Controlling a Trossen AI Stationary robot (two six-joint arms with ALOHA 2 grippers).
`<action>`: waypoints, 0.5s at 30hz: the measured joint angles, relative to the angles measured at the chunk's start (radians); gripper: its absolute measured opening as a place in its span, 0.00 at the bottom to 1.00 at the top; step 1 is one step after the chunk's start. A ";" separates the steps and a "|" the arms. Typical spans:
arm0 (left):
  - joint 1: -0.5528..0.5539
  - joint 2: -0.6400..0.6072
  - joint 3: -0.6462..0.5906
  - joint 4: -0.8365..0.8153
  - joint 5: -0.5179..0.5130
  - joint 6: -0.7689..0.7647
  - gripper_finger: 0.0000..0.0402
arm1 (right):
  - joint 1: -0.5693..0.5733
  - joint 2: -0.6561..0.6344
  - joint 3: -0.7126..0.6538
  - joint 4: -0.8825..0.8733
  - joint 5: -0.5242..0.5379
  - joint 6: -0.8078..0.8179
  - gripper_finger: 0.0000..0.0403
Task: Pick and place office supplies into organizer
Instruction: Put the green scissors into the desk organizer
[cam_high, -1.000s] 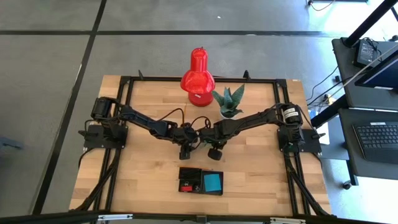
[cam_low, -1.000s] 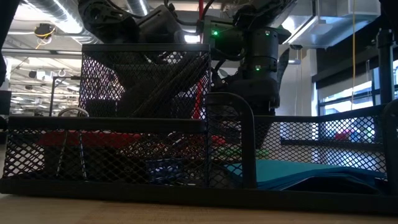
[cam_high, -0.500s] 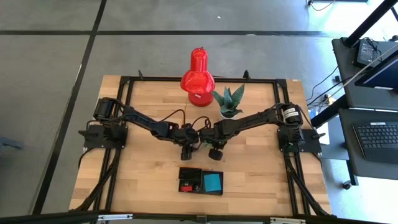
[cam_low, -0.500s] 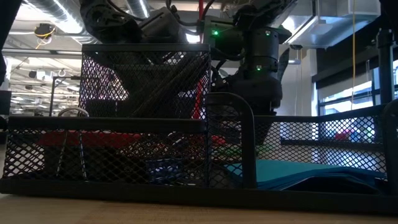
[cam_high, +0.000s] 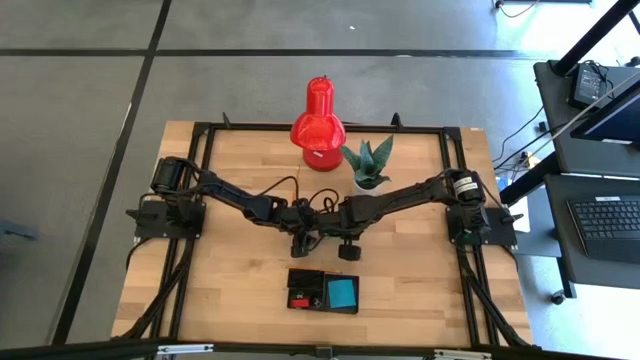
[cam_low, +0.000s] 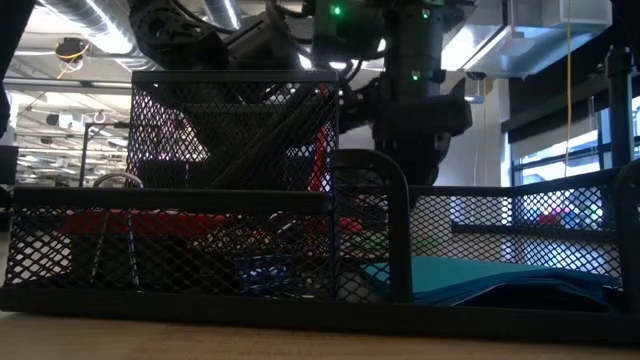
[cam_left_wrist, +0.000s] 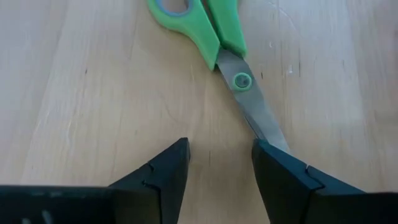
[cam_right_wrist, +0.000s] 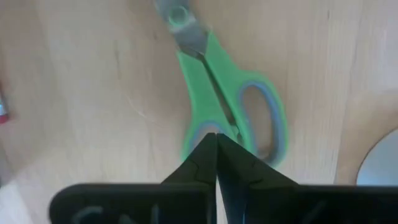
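Green-handled scissors (cam_left_wrist: 224, 37) lie flat on the wooden table, mid-table between both arms. My left gripper (cam_left_wrist: 217, 146) (cam_high: 299, 245) is open at the blade end; the blade tip (cam_left_wrist: 267, 127) runs up to one finger. My right gripper (cam_right_wrist: 216, 135) (cam_high: 348, 250) is shut, pointing down over the green handles (cam_right_wrist: 214, 93). The black mesh organizer (cam_high: 323, 291) (cam_low: 230, 200) sits near the table's near edge. It holds a blue note pad (cam_high: 341, 291) and a small red piece (cam_high: 297, 300). In the high view the arms hide the scissors. My left gripper stands at the scissors' blade tip (cam_left_wrist: 270, 134), which vanishes behind one finger (cam_left_wrist: 286, 174); whether they touch I cannot tell. My right gripper's shut fingertips sit over the handles (cam_right_wrist: 199, 124) from above; whether they press on them I cannot tell.
A big red lamp-like object (cam_high: 318, 120) and a white-potted green plant (cam_high: 367, 165) stand behind the arms toward the far edge. Bare wood lies to the left and right of the organizer. The black frame rails run along the table's sides.
My right gripper has risen a little, turning at the wrist. The left arm has kept still.
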 joint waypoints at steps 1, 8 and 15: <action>0.000 0.000 0.000 0.000 0.000 0.000 0.43 | 0.003 0.000 0.005 -0.001 0.001 -0.004 0.03; 0.000 0.000 -0.001 0.001 0.000 0.016 0.43 | 0.011 -0.003 0.041 -0.065 0.031 -0.021 0.03; 0.000 0.000 -0.002 0.002 0.003 0.021 0.43 | 0.097 -0.050 0.015 -0.153 0.275 -0.037 0.03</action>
